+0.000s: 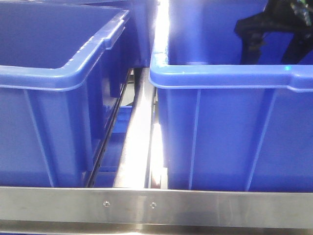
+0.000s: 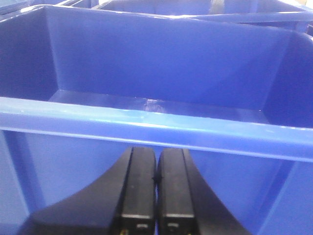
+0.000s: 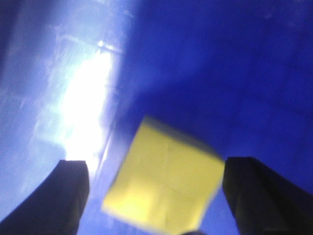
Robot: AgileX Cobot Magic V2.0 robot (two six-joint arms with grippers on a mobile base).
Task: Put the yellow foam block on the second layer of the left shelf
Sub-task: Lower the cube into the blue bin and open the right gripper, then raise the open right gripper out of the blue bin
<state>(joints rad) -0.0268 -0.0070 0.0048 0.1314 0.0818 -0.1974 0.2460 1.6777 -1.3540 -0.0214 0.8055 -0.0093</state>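
Observation:
The yellow foam block (image 3: 164, 186) lies on the blue floor of a bin, turned at an angle, seen only in the blurred right wrist view. My right gripper (image 3: 156, 165) is open, with one dark finger (image 3: 68, 196) left of the block and the other close to its right corner. I cannot tell whether either touches it. In the front view my black right arm (image 1: 274, 27) reaches down into the right blue bin (image 1: 230, 132), and the block is hidden there. My left gripper (image 2: 156, 182) is shut and empty, just in front of a blue bin's near rim (image 2: 146, 122).
A second blue bin (image 1: 54, 122) stands at the left, with a bright metal strip (image 1: 139, 132) in the gap between the two. A steel shelf rail (image 1: 156, 205) runs across the front. More blue bins stand behind.

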